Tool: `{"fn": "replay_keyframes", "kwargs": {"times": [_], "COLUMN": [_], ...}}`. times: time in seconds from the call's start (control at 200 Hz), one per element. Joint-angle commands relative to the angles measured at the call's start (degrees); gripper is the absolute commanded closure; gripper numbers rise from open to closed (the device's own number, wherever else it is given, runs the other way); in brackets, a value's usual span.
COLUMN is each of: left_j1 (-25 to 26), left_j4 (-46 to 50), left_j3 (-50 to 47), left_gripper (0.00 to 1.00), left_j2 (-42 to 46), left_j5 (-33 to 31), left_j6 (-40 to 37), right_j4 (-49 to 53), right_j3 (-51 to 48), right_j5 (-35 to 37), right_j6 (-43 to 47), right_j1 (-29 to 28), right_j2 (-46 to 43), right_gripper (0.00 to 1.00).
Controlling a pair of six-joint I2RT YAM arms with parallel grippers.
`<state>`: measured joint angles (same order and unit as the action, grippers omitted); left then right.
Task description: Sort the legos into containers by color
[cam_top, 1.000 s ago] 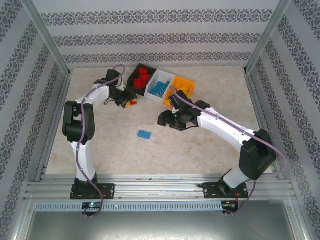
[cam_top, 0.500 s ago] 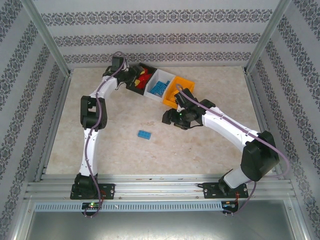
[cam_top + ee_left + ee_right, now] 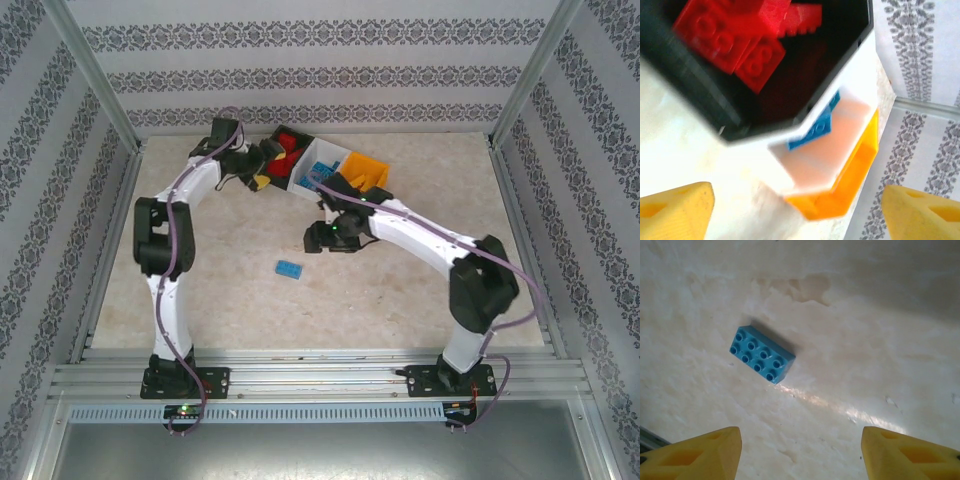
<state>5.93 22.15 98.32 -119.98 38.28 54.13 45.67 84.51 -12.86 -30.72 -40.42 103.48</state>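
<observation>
The black container holds red legos, the white container holds blue legos, and the orange container stands to their right. My left gripper hovers at the black container's near edge, open, nothing between its yellow fingertips. One blue lego lies alone on the table, studs up. My right gripper hangs open just above and right of it. In the right wrist view the blue lego lies ahead of the gripper, toward the left finger.
The three containers form a diagonal row at the back centre of the beige table. Patterned walls and a metal frame close in the sides. The right arm's forearm passes just in front of the orange container.
My left gripper carried a red lego to the black container, opened and now holds nothing. My right gripper has moved left toward the blue lego on the table.
</observation>
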Motion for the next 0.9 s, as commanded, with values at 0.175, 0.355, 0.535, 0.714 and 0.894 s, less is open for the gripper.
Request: {"fn": "replay_keyframes", "kwargs": {"times": [0.175, 0.355, 0.535, 0.714, 0.894], "left_j1": [-1.69, -4.09, -6.84, -8.08, -8.91], "left_j4": [10.63, 15.83, 15.67, 16.16, 17.53], "left_j3": [-27.13, -37.19, -44.31, -47.01, -47.27], "left_gripper": [0.0, 0.0, 0.0, 0.0, 0.0], "left_j2": [26.32, 36.75, 41.32, 43.02, 42.48], "left_j5": [-7.93, -9.25, -5.96, -4.62, -4.68], "left_j6": [-16.88, -22.14, -21.79, -22.0, -22.9], "right_j4": [11.92, 14.24, 15.86, 15.58, 15.37], "right_j3": [16.82, 21.96, 24.67, 26.93, 29.18], "right_j5": [7.21, 8.85, 11.32, 13.04, 13.16], "right_j6": [23.02, 30.09, 33.35, 34.34, 33.71], "right_j1": [-8.8, -10.29, -10.46, -10.43, -10.12], "right_j2": [16.46, 21.74, 24.99, 28.43, 31.62], "right_gripper": [0.28, 0.25, 0.24, 0.24, 0.25]}}
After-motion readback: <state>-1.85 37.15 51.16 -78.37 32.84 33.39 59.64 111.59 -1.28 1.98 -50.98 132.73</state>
